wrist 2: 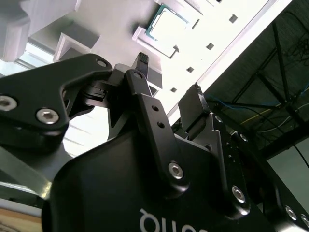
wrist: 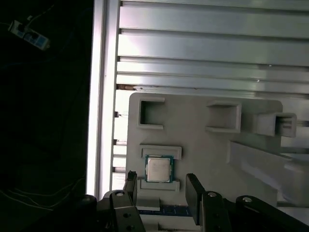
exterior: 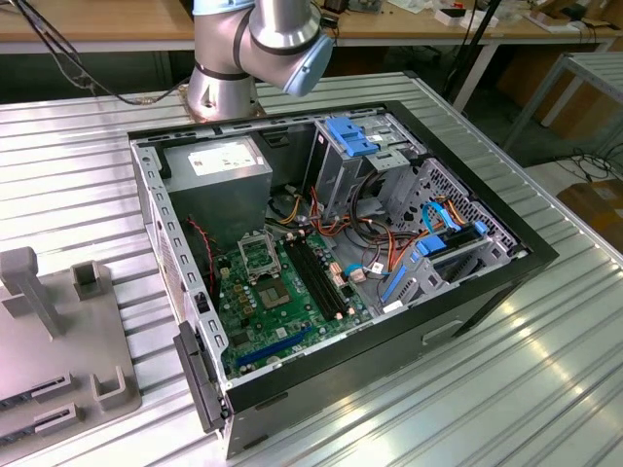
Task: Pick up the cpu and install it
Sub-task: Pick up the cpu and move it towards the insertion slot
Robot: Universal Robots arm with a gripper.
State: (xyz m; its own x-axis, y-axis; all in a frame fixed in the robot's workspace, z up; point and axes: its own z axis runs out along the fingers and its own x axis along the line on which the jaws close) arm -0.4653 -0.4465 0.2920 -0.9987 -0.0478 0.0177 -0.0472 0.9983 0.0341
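Observation:
The cpu (wrist: 159,169) is a small square chip with a silver-grey top. It lies flat in a shallow seat on a light grey fixture plate (wrist: 203,145), held between two low ridges. My gripper (wrist: 161,187) hovers above it, open, its two black fingers standing apart on either side of the chip's line with nothing between them. In the second wrist view the cpu (wrist 2: 170,24) lies beyond the fingertips of the gripper (wrist 2: 169,77). The open computer case (exterior: 526,255) holds the green motherboard with its framed socket (exterior: 255,255).
The grey fixture plate (exterior: 58,341) with raised blocks sits at the exterior view's left on the ribbed metal table (exterior: 506,389). Upright holders (wrist: 270,123) stand on the plate near the chip. The arm's base (exterior: 224,83) stands behind the case. Cables, drive cages and a power-supply box (exterior: 219,170) crowd the case.

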